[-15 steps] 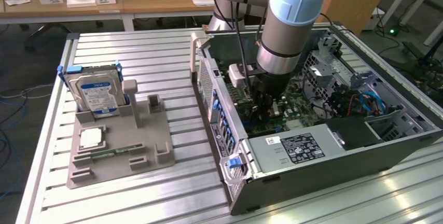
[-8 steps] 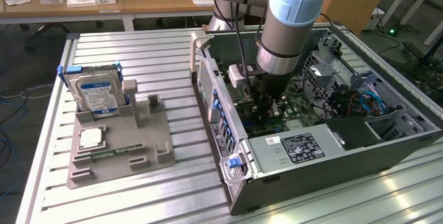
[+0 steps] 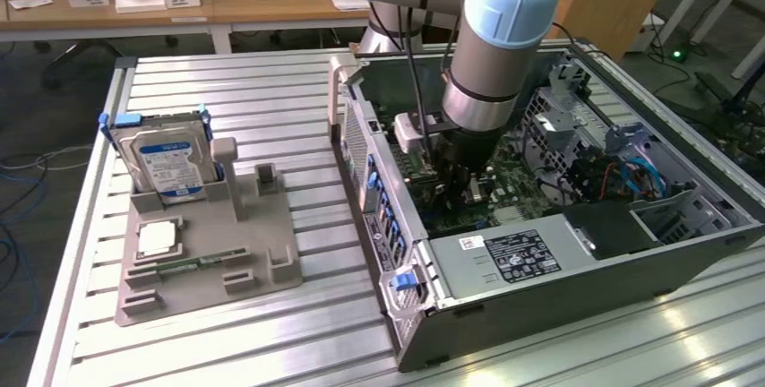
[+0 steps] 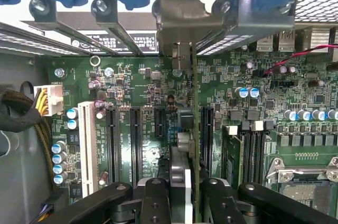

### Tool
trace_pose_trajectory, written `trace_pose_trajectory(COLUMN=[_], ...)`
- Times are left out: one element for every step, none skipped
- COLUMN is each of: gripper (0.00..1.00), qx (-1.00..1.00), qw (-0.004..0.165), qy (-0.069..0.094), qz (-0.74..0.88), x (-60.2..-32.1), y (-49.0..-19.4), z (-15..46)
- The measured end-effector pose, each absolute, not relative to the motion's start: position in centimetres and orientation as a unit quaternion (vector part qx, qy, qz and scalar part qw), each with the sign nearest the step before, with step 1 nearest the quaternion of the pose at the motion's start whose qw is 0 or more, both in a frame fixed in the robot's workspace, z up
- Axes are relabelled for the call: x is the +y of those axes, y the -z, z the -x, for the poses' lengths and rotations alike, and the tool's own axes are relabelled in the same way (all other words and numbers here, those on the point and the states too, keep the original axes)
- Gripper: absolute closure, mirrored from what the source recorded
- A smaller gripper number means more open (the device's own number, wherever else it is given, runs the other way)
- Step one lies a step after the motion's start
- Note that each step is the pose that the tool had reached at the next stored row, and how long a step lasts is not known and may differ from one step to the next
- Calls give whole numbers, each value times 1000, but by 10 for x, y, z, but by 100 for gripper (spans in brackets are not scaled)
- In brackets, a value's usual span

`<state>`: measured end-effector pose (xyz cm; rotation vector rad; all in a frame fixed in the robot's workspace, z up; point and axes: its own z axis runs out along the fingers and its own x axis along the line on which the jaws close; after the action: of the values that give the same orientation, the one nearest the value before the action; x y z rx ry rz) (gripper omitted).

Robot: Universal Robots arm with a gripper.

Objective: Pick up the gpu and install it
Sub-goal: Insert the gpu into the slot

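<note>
Exterior view shows an office room with a wooden desk [image 3: 179, 2] behind a ribbed metal table [image 3: 239, 91]. On the table lies the open computer case [image 3: 562, 253], beside a grey tray [image 3: 215, 253] holding a hard drive [image 3: 167, 163]. The arm hides the gripper [image 4: 182, 184] inside the case. Its fingers [image 4: 156, 197] are partly closed on the gpu [image 4: 194, 129], seen edge-on above the motherboard [image 4: 142, 92] slots; its seating is unclear.

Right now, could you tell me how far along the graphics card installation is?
The pickup looks done: the gripper is inside the open computer case, shut on the gpu, which stands edge-on above the motherboard. In hand is lining it up over the black slots. Seating is left; whether its edge has entered a slot cannot be told.
</note>
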<state>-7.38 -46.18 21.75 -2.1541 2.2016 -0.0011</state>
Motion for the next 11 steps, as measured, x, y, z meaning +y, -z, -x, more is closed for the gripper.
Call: trace_pose_trajectory(gripper=[72, 72, 72, 72, 72, 72, 72, 72, 72, 72, 72], qx=[714, 714, 714, 714, 714, 714, 714, 714, 714, 714, 714], qw=[31, 32, 32, 31, 31, 31, 31, 31, 31, 31, 30], qy=[0, 0, 0, 0, 0, 0, 0, 0, 0, 0, 1], qz=[699, 699, 699, 699, 699, 699, 699, 699, 699, 699, 699], x=[-462, -462, -462, -462, -462, -462, -462, -462, -462, -462, -462], y=[-218, -219, -220, -221, -222, -222, -222, -222, -222, -223, -223], z=[74, 74, 74, 74, 74, 74, 74, 74, 74, 74, 74])
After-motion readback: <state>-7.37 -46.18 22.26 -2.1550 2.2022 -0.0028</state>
